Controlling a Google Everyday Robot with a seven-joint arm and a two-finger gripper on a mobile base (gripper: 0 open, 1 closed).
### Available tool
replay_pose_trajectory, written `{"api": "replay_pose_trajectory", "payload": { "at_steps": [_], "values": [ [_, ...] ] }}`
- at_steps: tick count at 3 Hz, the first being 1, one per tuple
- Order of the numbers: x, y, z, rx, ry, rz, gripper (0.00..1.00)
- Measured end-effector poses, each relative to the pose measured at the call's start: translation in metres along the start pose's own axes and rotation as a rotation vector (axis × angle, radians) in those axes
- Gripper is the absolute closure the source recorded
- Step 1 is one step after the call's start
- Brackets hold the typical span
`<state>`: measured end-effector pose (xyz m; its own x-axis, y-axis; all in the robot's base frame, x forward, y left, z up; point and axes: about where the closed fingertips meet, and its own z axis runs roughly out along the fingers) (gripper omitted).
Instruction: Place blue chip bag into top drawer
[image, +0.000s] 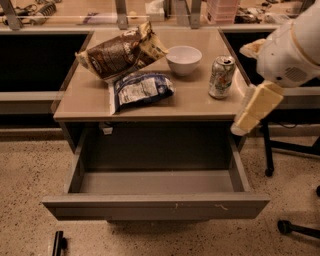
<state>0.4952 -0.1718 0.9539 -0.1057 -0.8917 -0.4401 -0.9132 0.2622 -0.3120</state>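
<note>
The blue chip bag (140, 90) lies flat on the beige cabinet top, left of centre near the front edge, with its white label panel facing up. The top drawer (155, 205) is pulled out wide below the cabinet top, and nothing shows inside it. My gripper (254, 111) hangs at the right edge of the cabinet, just beyond the front right corner, above the drawer's right side. It is well to the right of the blue bag, touches nothing and holds nothing that I can see.
A larger brown-and-yellow chip bag (117, 50) lies at the back left of the top. A white bowl (184, 59) stands behind the blue bag. A soda can (221, 76) stands at the right, close to my arm. Chair legs (297, 227) are on the floor at the right.
</note>
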Motion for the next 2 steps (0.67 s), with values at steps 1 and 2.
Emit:
{"api": "replay_pose_trajectory", "payload": {
  "at_steps": [1, 2],
  "values": [
    [-0.0263, -0.0224, 0.0514, -0.032, -0.124, -0.013, 0.00],
    [-0.0231, -0.0237, 0.0597, -0.042, -0.129, -0.004, 0.00]
  ]
}}
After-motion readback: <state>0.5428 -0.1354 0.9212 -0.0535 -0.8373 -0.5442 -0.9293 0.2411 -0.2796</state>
